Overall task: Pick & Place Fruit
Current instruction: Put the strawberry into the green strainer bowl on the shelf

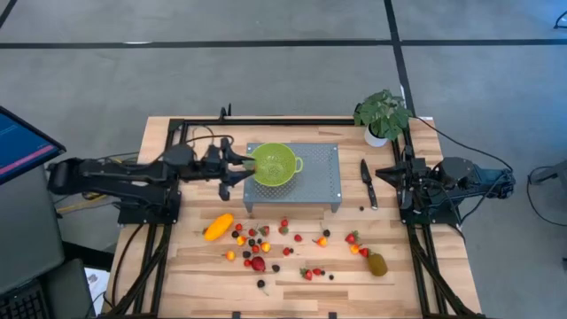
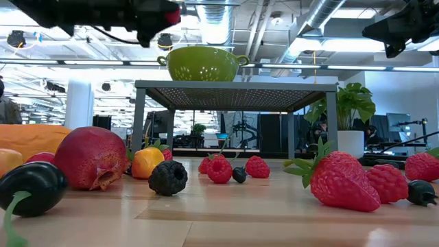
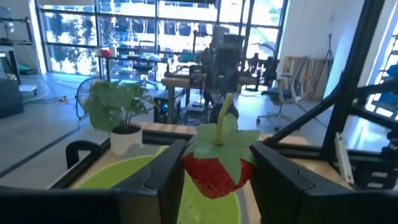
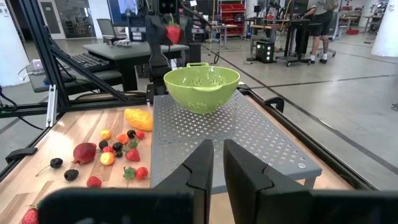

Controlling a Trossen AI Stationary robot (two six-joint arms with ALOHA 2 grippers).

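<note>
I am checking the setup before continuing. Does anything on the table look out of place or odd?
Only one thing: a knife lies on the table beside the steel stand, and it is no fruit. The scattered berries look deliberate, and the colander stands upright.

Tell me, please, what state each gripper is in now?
Left gripper: shut on a strawberry.
Right gripper: shut, empty.

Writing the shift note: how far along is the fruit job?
Done: nothing visible in the colander yet. In hand: the left gripper holds a strawberry over it; the right gripper waits shut beside the knife. Left: fruit scattered across the table.
</note>
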